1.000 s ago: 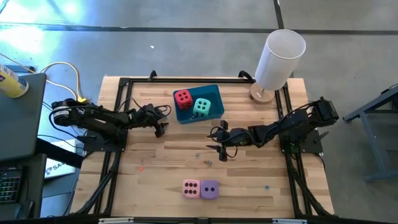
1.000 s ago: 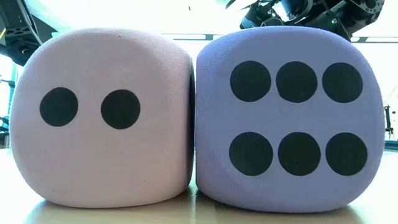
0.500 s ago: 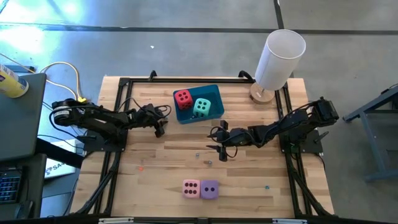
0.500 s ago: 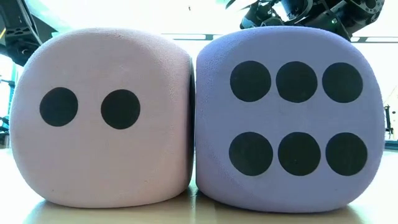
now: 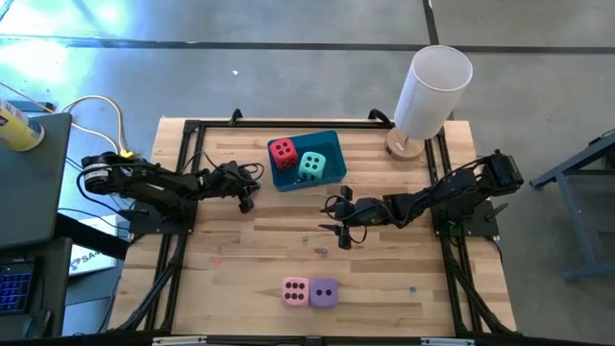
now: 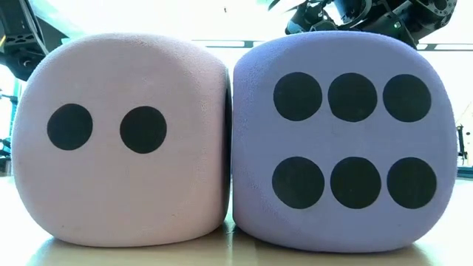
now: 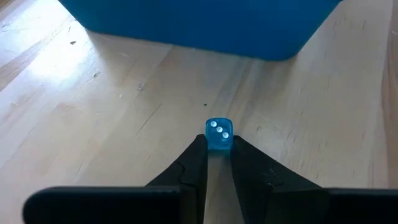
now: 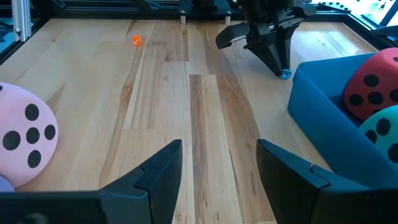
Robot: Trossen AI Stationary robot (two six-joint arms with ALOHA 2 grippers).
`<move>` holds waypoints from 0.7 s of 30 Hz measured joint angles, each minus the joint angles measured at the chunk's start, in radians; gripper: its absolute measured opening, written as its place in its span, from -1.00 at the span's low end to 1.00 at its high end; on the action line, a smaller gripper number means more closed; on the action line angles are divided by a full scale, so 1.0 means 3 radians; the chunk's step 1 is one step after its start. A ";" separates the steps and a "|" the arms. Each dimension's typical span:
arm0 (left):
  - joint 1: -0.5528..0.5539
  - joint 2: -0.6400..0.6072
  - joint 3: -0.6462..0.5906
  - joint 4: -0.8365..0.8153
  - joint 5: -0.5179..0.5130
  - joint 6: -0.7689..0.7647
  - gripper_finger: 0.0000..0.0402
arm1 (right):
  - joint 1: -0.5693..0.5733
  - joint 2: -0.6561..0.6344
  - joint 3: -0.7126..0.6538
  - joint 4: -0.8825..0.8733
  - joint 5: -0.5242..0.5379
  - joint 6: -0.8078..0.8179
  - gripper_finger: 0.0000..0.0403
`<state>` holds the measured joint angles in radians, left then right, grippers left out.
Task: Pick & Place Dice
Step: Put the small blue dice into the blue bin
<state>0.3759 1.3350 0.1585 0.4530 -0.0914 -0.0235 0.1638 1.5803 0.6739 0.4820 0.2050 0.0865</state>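
A: What did you have in the blue bin (image 5: pixel 330 157)?

B: Two big foam dice sat in it: the red die (image 5: pixel 282 151) on the 9 o'clock side, touching the teal-green die (image 5: pixel 311 164) on the 3 o'clock side. The bin itself stood on the wooden surface (image 5: pixel 231 250) toward 12 o'clock from centre. The white cylinder (image 5: pixel 432 88) stood at about 1 o'clock; you couldn't see into it.

A: And your left hand (image 7: pixel 217 144)?

B: It lay just at 9 o'clock of the bin, its fingers pinching a tiny clear-blue die (image 7: pixel 218 134) at their tips, three pips showing. The bin wall rose close beyond it.

A: Where were the other task dice?

B: The pink die (image 5: pixel 295 290) and the purple die (image 5: pixel 324 293) sat touching side by side near 6 o'clock, pink on the 9 o'clock side. In the low view pink showed two pips, purple six.

A: Your right hand (image 5: pixel 336 219)?

B: Its fingers (image 8: pixel 160 165) were partly open and held nothing. It sat near the centre of the surface, toward 5 o'clock of the bin and well apart from the pink and purple pair at its 6 o'clock. A tiny orange die (image 8: pixel 137 40) lay loose toward 8 o'clock on the surface.
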 joint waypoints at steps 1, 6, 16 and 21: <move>0.0000 0.0000 0.0000 0.0001 0.0002 -0.0001 -0.74 | -0.0001 0.0000 0.0000 0.0000 0.0000 0.0000 -0.03; 0.0000 -0.0003 0.0000 0.0003 0.0021 -0.0003 -0.74 | -0.0001 0.0000 0.0000 0.0000 0.0000 0.0000 -0.03; -0.0003 -0.0003 0.0001 0.0010 0.0027 -0.0114 -0.75 | -0.0001 0.0000 0.0000 0.0000 0.0000 0.0000 -0.03; -0.0006 -0.0005 0.0001 0.0031 0.0029 -0.0141 -0.75 | 0.0000 0.0000 0.0000 0.0000 0.0000 0.0000 -0.03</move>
<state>0.3742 1.3334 0.1589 0.4622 -0.0828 -0.0656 0.1637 1.5802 0.6739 0.4820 0.2052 0.0865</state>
